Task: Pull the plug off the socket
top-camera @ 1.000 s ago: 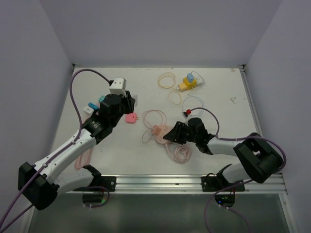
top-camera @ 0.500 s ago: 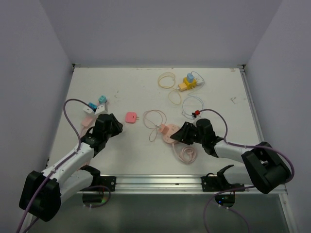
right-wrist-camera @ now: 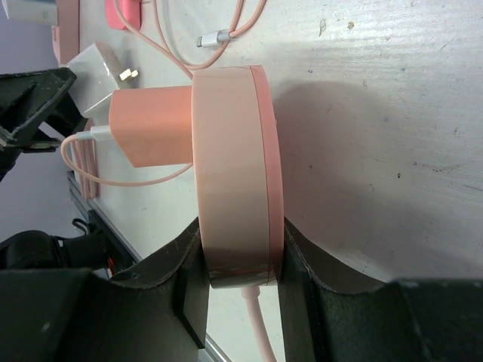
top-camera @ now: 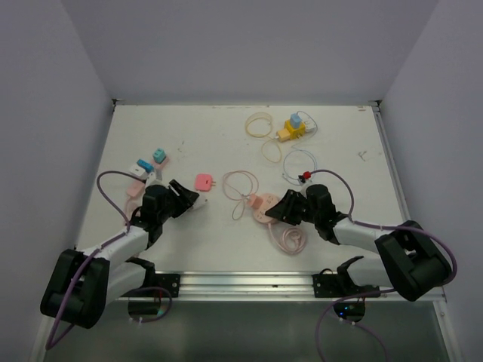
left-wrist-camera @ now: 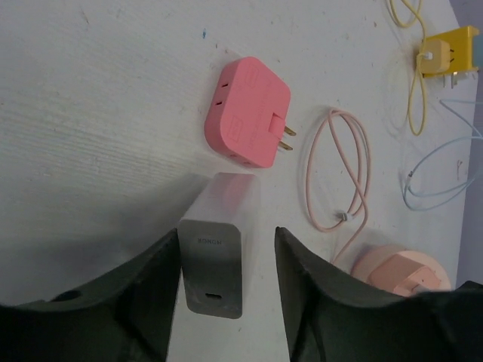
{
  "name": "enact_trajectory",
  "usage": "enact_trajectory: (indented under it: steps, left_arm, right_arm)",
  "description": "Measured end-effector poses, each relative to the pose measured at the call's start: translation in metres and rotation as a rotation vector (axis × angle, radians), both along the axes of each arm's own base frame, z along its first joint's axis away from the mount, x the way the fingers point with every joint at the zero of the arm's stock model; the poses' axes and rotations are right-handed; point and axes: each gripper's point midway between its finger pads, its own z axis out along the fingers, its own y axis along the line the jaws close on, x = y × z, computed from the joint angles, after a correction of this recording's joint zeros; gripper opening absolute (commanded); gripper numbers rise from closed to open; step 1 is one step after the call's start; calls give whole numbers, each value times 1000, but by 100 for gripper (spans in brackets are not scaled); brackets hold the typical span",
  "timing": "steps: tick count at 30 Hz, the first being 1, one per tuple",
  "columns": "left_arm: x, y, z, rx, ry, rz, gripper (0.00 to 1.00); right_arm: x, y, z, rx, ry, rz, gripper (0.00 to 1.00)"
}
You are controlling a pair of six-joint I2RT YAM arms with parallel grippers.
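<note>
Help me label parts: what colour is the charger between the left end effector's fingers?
The charger is white; left wrist view shows it best.

The socket (right-wrist-camera: 234,173) and plug (right-wrist-camera: 151,127) — smooth pink plastic, satin sheen. The pink adapter (left-wrist-camera: 247,111) is matt plastic with brass-coloured metal prongs; the white charger block (left-wrist-camera: 219,241) looks glossy. The table (left-wrist-camera: 90,113) — white, matt, faintly grained

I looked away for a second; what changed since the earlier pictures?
The left gripper brought the white rectangular charger block down from the far side to the table beside the pink square adapter and opened around it. The right gripper stayed shut on the round pink socket, its pink plug still in.
</note>
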Motion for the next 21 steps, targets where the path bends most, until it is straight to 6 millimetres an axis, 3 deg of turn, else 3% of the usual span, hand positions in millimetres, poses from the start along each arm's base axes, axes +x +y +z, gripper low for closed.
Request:
enact_trajectory:
  steps: [1,2,6,13,18,21]
  left_arm:
    - [-1,-1,-1,-9,5,-2,70]
    - [-1,-1,-2,-15,10,-2,83]
    - [-3,0,-1,-18,13,7,100]
    - [-4,8,19,36,-19,10,100]
    - [6,5,58,108,-91,-49,99]
    - [8,-13,85,156,-148,-131,100]
  right_arm:
    - [0,0,0,0,-1,2,0]
    - [0,0,0,-1,-3,4,0]
    - [-1,0,0,-7,-9,11,0]
    - [-3,-2,1,-18,-16,24,0]
    - [-6,-3,1,-32,-21,39,0]
    - [-6,-3,2,-44,-21,50,0]
